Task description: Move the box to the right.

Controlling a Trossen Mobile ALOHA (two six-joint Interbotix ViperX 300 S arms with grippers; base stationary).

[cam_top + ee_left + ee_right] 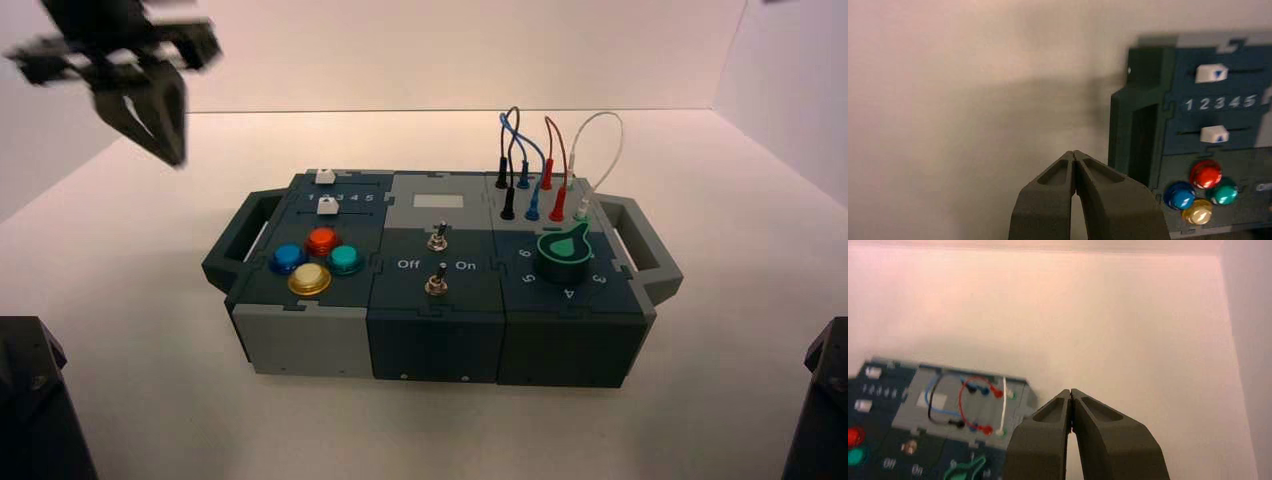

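The box [440, 335] is a dark teal and grey panel box in the middle of the white table, with a handle on its left side [235, 240] and one on its right side [645, 250]. It carries four coloured buttons [310, 262], two toggle switches [437, 262], a green dial [565, 252] and coloured wires [545, 150]. My left gripper [170, 140] hangs raised above the table, left of and behind the box, apart from it. In the left wrist view this gripper [1074, 152] is shut and empty, beside the box's left handle [1135, 130]. My right gripper [1070, 391] is shut and empty, off the wired end of the box [913, 410]; it does not show in the high view.
Dark arm bases stand at the front left [35, 400] and front right [820, 400] corners. White walls [780, 70] enclose the table at the back and sides. Two white sliders [1211, 73] sit above the buttons [1206, 174].
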